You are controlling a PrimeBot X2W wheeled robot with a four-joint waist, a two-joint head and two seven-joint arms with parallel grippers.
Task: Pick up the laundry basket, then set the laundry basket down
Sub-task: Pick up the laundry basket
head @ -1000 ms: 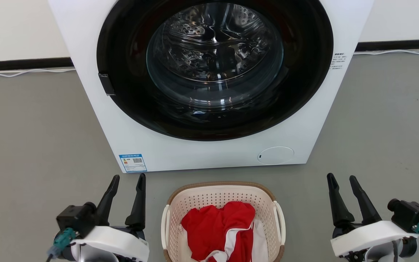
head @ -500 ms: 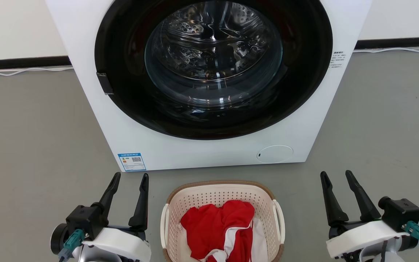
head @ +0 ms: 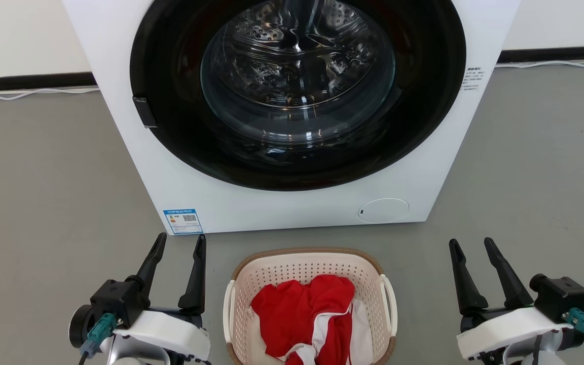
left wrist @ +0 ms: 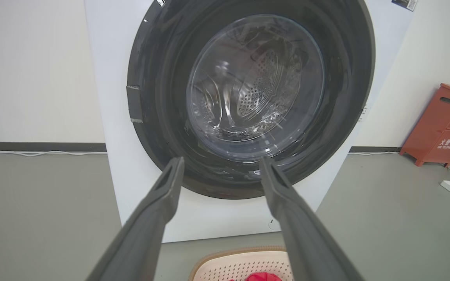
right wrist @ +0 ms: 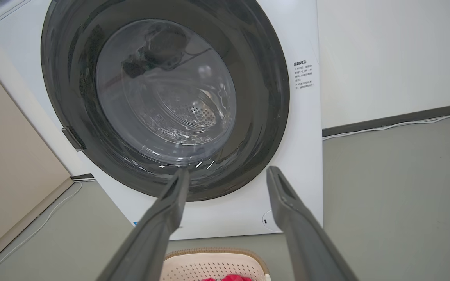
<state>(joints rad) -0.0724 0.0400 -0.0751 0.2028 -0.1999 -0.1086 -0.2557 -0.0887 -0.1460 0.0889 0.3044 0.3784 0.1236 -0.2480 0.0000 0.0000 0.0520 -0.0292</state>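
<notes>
The basket (head: 304, 252) sits between the left gripper (head: 181, 236) and the right gripper (head: 470, 242), near the left, farther from the right. Both grippers gape, empty.

Left hand (head: 181, 238) raised, fingers (head: 195, 276) spread (holding nothing), right hand (head: 471, 242) likewise, both pointing forward

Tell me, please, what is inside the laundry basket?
Inside the laundry basket lies crumpled red clothing with white trim, and white fabric beside it at the right wall. The clothes cover most of the basket's floor, so anything beneath them is hidden.
</notes>
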